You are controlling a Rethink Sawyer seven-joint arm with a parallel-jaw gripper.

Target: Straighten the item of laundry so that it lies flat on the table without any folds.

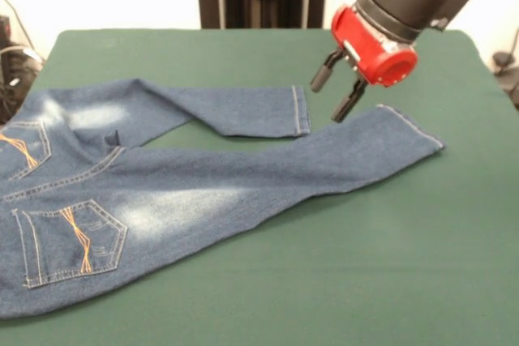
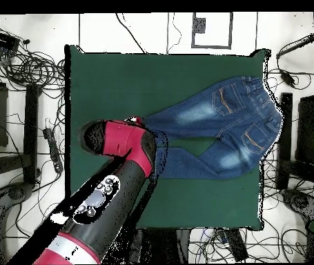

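Note:
The item of laundry [image 1: 203,192], a small pair of blue jeans with orange-stitched back pockets, lies pockets-up on the green table [image 1: 324,273]. Its waistband is at the left and both legs stretch to the right. The far leg ends in a hem [image 1: 300,111], the near leg in a hem [image 1: 413,129], and a small crease sits near the crotch [image 1: 113,137]. My gripper [image 1: 330,100] hangs open and empty just above the gap between the two hems. From overhead, the jeans [image 2: 235,124] reach the right edge of the table [image 2: 118,76], and my red wrist [image 2: 121,141] covers the leg ends.
Bare green cloth spreads in front of the jeans and on the far side of them. Cables and dark equipment [image 2: 21,62] crowd the floor round the table, and some wires [image 1: 12,62] show at the left edge of the front view.

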